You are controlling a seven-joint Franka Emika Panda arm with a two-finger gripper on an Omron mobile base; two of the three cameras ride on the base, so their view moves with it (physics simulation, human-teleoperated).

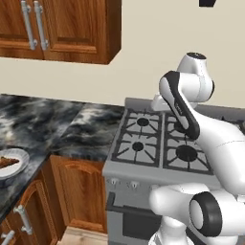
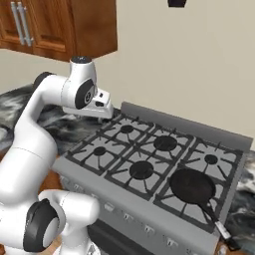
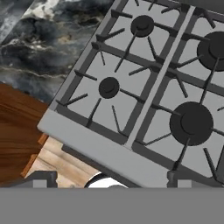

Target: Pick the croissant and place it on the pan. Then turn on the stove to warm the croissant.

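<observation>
Kitchen scene, beige wall, wood cabinets (image 1: pixel 57 28) overhead, dark marbled table (image 1: pixel 43 127) left of the stove (image 2: pixel 149 164).

Hand (image 2: pixel 99 107) sits at the end of the white arm, raised high near the stove's front left edge; its fingers stand wide apart, nothing between them. Hand view looks down on the left grates: two small burners on one side, two larger ones on the other, with the stove's front lip, wood cabinet front and floor below.

Outward from there:
- pan (image 2: pixel 191 187) rests on the front right burner, black, handle pointing toward the front right corner, past the stove's front edge. Nothing in it.
- croissant (image 1: pixel 7 161) lies on a white plate (image 1: pixel 16 167) on the table, far left in the left base view (well apart from the stove and from the hand); the picture's edge cuts it off, so only a brown sliver shows.
- small silver knobs (image 1: pixel 134 184) run along the stove front; their positions are too small to read.
</observation>
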